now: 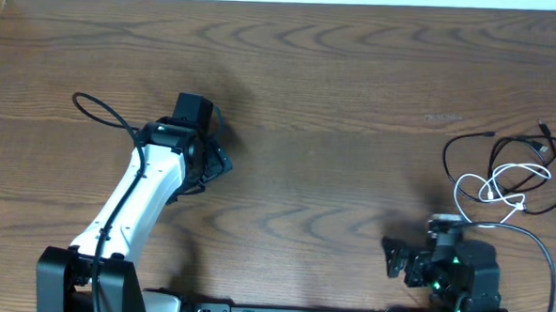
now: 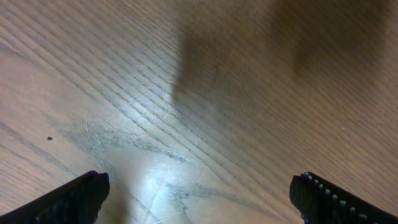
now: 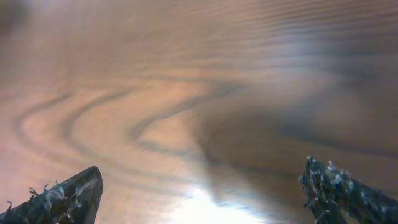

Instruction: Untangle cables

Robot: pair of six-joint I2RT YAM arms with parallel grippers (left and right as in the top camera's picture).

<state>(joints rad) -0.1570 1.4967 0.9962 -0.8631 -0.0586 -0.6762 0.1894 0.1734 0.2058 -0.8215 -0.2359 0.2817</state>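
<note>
Ribbed fingertips (image 2: pixel 336 202) flank grained wooden table (image 2: pixel 205 87); thin cables (image 1: pixel 491 189) lie looped.

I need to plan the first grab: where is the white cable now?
In the overhead view, the white cable lies looped at the far right, overlapping the black cable, just beyond the right arm.

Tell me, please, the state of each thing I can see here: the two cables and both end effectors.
black cable, lying in loose loops on the table, still tangled, held by nothing
white cable, lying among the black cable's loops, tangled with it, held by nothing
left end effector, open, holding nothing, over the table
right end effector, open, holding nothing, over the table, not touching the cables
</note>
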